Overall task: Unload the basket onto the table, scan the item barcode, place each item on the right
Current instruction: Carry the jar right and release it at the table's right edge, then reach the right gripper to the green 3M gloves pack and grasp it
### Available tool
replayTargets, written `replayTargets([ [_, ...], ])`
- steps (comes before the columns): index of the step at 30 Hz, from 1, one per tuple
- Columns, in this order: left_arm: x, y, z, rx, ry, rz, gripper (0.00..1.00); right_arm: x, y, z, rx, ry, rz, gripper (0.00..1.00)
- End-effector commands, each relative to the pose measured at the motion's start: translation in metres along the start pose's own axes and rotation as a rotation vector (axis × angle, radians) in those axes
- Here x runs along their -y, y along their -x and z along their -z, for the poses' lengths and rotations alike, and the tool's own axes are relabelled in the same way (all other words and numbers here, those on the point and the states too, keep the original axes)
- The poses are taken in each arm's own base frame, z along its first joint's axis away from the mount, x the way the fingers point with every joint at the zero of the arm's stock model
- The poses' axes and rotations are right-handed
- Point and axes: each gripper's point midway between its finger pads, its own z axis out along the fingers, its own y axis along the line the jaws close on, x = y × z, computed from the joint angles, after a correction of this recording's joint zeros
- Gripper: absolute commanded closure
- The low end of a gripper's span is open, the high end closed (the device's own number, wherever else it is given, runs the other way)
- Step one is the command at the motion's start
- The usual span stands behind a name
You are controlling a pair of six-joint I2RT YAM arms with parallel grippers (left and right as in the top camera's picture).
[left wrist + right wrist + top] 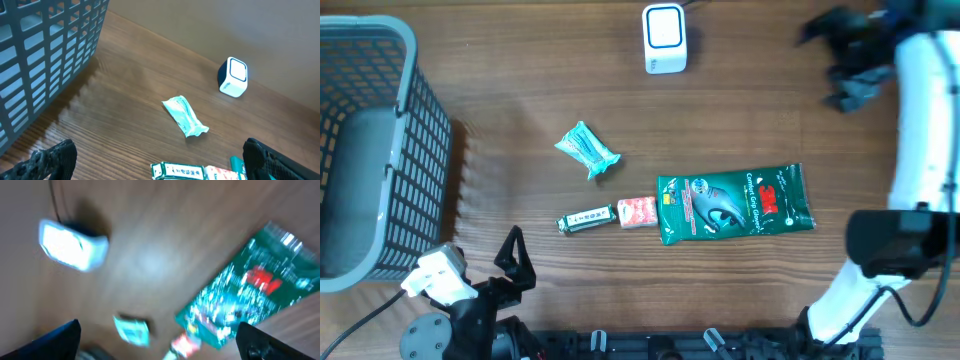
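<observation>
The white barcode scanner with a blue face stands at the table's far middle. Items lie mid-table: a green 3M packet, a teal wrapper, a small green-and-white box and a red-and-white packet. My left gripper is open and empty at the near left edge, short of the small box. High at the far right, blurred, my right gripper is open and holds nothing.
A grey mesh basket fills the left side of the table, close beside the left arm. The scanner's cable runs off the far edge. Bare wood lies between the basket and the items.
</observation>
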Motion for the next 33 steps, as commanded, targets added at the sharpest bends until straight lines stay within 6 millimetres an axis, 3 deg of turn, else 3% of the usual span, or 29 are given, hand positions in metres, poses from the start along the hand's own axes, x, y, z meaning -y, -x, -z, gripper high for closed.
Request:
replayTargets([
  [1, 0.001, -0.001, 0.000, -0.002, -0.006, 0.006, 0.00, 0.000, -0.055, -0.037, -0.022, -0.155, 0.032, 0.00],
  [5, 0.001, -0.001, 0.000, -0.002, -0.006, 0.006, 0.00, 0.039, -0.106, -0.087, -0.049, -0.391, -0.035, 0.00],
  [7, 0.001, -0.001, 0.000, -0.002, -0.006, 0.006, 0.00, 0.058, -0.117, -0.110, -0.066, -0.458, -0.054, 0.00],
  [9, 0.001, -0.001, 0.000, -0.002, -0.006, 0.006, 0.00, 0.083, -0.118, -0.146, -0.072, -0.495, -0.068, 0.00],
  [12, 0.001, -0.001, 0.000, -0.002, -0.006, 0.006, 0.00, 0.107, -0.113, -0.178, -0.063, -0.505, -0.078, 0.00],
  [17, 0.001, -0.001, 0.000, -0.002, -0.006, 0.006, 0.00, 0.131, -0.109, -0.225, -0.027, -0.451, -0.065, 0.00],
  [20, 0.001, -0.001, 0.000, -0.002, -0.006, 0.006, 0.00, 0.154, -0.114, -0.234, -0.030, -0.485, -0.070, 0.00],
  [21, 0.001, -0.001, 0.000, -0.002, -0.006, 0.006, 0.00, 0.161, -0.111, -0.237, -0.008, -0.495, -0.069, 0.05],
  [22, 0.001, -0.001, 0.000, -0.002, -0.006, 0.006, 0.00, 0.165, -0.105, -0.240, 0.030, -0.497, -0.077, 0.21],
  [24, 0.001, -0.001, 0.000, -0.002, -0.006, 0.006, 0.00, 0.165, -0.095, -0.245, 0.078, -0.479, -0.085, 0.43],
  [27, 0.001, -0.001, 0.000, -0.002, -0.006, 0.006, 0.00, 0.159, -0.086, -0.253, 0.113, -0.443, -0.071, 0.96],
  [31, 0.001, -0.001, 0.000, -0.002, -0.006, 0.006, 0.00, 0.124, -0.087, -0.257, 0.052, -0.316, 0.088, 0.96],
  [33, 0.001, -0.001, 0.000, -0.002, -0.006, 0.006, 0.00, 0.101, -0.083, -0.239, 0.060, -0.269, 0.162, 0.96],
])
